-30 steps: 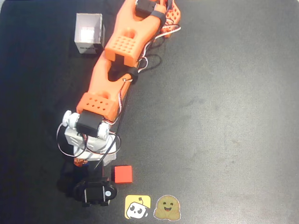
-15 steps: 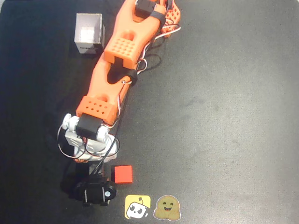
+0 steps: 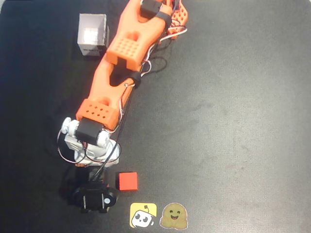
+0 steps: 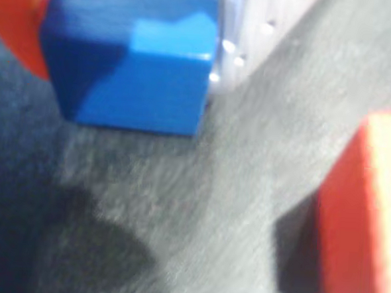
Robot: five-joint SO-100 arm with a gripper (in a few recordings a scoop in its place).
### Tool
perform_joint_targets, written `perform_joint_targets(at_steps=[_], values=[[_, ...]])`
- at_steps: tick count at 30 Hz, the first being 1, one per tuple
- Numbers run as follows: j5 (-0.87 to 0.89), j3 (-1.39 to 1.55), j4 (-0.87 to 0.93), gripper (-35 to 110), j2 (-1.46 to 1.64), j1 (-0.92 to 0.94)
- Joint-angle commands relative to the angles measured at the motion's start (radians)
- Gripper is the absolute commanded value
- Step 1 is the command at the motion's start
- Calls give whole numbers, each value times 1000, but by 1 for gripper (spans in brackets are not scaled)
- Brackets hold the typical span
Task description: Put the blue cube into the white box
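In the wrist view the blue cube (image 4: 137,63) sits at the top, resting on the dark mat. My gripper (image 4: 133,23) is shut on it, with an orange finger (image 4: 17,23) against its left face and a pale finger (image 4: 256,30) against its right. In the overhead view the orange arm reaches down to the lower left, and the wrist with its black camera covers the gripper (image 3: 92,196) and the cube. The white box (image 3: 92,34) stands far off at the top left, open side up.
A red cube (image 3: 128,180) lies just right of the gripper and shows as a red block (image 4: 364,216) at the right in the wrist view. Two stickers (image 3: 143,215) (image 3: 174,216) lie on the black table (image 3: 233,121) near its lower edge.
The wrist and gripper have shifted slightly to the left, away from the red cube. The red cube and white box have not moved.
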Motion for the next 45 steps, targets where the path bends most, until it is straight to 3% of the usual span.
perform_joint_targets(at_steps=[1,8,24,33,45], values=[[5,54,83,0,192,21],[-49,279,83,0,468,67],[-215,1101,26,0,1172,267],[-304,1563,-72,0,1609,431],[-350,1911,-118,0,1968,704]])
